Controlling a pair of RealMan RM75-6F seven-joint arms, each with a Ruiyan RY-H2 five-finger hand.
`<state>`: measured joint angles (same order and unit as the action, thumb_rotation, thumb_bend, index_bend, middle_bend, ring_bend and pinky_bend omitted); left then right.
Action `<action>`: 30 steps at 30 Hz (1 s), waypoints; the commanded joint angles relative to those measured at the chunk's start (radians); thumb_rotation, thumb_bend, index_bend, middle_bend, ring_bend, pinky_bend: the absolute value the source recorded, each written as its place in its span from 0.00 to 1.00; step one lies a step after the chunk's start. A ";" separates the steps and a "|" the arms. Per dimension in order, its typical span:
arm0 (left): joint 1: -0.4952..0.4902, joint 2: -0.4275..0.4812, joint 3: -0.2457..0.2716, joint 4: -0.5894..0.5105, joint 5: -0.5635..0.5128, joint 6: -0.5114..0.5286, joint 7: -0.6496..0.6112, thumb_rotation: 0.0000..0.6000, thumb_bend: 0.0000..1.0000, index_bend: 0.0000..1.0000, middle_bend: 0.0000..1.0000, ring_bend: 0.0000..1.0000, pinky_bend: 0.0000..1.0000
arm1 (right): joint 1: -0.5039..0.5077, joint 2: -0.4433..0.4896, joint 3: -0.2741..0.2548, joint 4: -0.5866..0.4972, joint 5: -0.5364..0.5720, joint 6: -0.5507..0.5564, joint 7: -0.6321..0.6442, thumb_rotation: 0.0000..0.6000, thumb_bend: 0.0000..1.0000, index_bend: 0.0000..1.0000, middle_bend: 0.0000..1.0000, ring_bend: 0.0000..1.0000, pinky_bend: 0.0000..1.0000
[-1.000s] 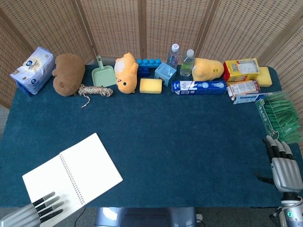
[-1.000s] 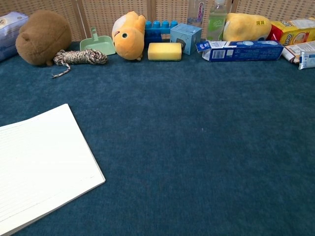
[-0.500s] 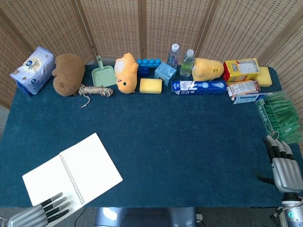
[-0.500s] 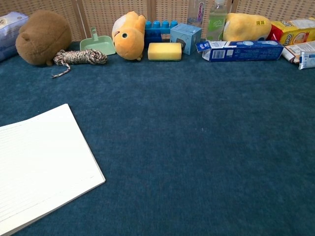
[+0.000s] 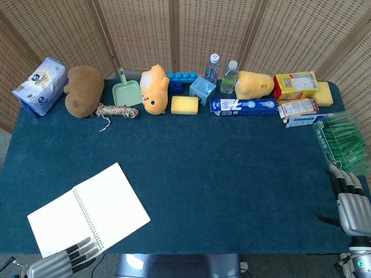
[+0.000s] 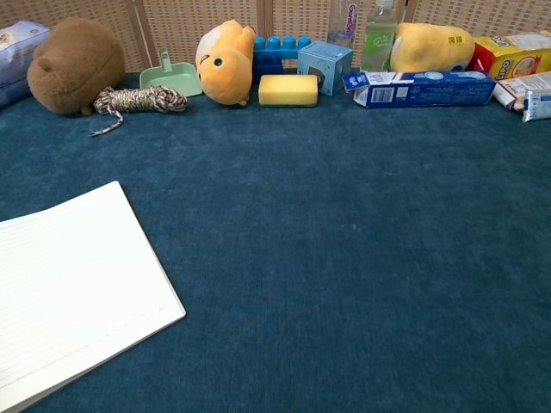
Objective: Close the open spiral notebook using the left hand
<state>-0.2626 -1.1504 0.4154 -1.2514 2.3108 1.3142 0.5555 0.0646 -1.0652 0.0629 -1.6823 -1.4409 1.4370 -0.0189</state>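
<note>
The spiral notebook (image 5: pixel 88 212) lies open and flat on the blue table at the near left, white pages up, wire spine running down its middle. Only its right page (image 6: pixel 69 292) shows in the chest view. My left hand (image 5: pixel 64 263) sits at the table's near edge just below the notebook's bottom corner, fingers stretched apart and holding nothing. Its fingertips (image 5: pixel 87 250) reach the lower page edge. My right hand (image 5: pixel 351 202) hovers at the far right edge, fingers extended, empty.
Along the back edge stand a tissue pack (image 5: pixel 39 86), brown plush (image 5: pixel 84 90), rope coil (image 5: pixel 116 111), green dustpan (image 5: pixel 126 91), orange plush (image 5: pixel 154 88), yellow sponge (image 5: pixel 185 105), blue blocks (image 5: pixel 182 77), two bottles (image 5: pixel 221 73), toothpaste box (image 5: pixel 242 106), cartons (image 5: pixel 295 85). A clear package of green items lies right.
My left hand has moved right along the near edge, still at the notebook's left page. The notebook stays open and flat. The right hand has stayed about where it was.
</note>
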 commanded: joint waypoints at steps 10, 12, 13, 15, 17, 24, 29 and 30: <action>-0.026 -0.014 -0.016 -0.075 0.032 -0.070 0.111 0.75 0.16 0.00 0.00 0.00 0.00 | -0.004 0.012 0.001 -0.005 -0.003 0.006 0.022 1.00 0.00 0.00 0.00 0.00 0.02; -0.031 -0.009 -0.017 -0.089 0.035 -0.073 0.117 0.77 0.16 0.00 0.00 0.00 0.00 | -0.004 0.014 0.001 -0.007 -0.004 0.004 0.027 1.00 0.00 0.00 0.00 0.00 0.02; -0.032 -0.005 -0.017 -0.098 0.032 -0.071 0.111 0.77 0.16 0.00 0.00 0.00 0.00 | -0.004 0.014 0.000 -0.008 -0.005 0.005 0.029 1.00 0.00 0.00 0.00 0.00 0.02; -0.033 0.003 -0.017 -0.112 0.031 -0.057 0.098 0.78 0.16 0.00 0.00 0.00 0.00 | -0.005 0.016 0.001 -0.008 -0.005 0.006 0.030 1.00 0.00 0.00 0.00 0.00 0.02; -0.045 0.018 -0.012 -0.111 0.055 -0.025 0.087 0.80 0.16 0.00 0.00 0.00 0.00 | -0.006 0.016 0.001 -0.009 -0.004 0.007 0.033 1.00 0.00 0.00 0.00 0.00 0.02; -0.034 0.070 -0.002 -0.079 0.052 0.034 0.062 0.83 0.16 0.00 0.00 0.00 0.00 | -0.002 0.014 0.001 -0.007 -0.003 0.000 0.031 1.00 0.00 0.00 0.00 0.00 0.02; -0.016 0.079 0.025 -0.018 0.080 0.097 0.019 0.87 0.16 0.00 0.00 0.00 0.00 | -0.001 0.011 0.000 -0.009 -0.003 -0.002 0.023 1.00 0.00 0.00 0.00 0.00 0.02; -0.014 0.078 0.033 0.003 0.096 0.112 0.013 0.87 0.16 0.00 0.00 0.00 0.00 | 0.000 0.009 -0.001 -0.009 -0.003 -0.004 0.019 1.00 0.00 0.00 0.00 0.00 0.02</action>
<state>-0.2828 -1.0740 0.4313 -1.2802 2.3815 1.4033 0.5856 0.0644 -1.0552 0.0629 -1.6913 -1.4443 1.4337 0.0019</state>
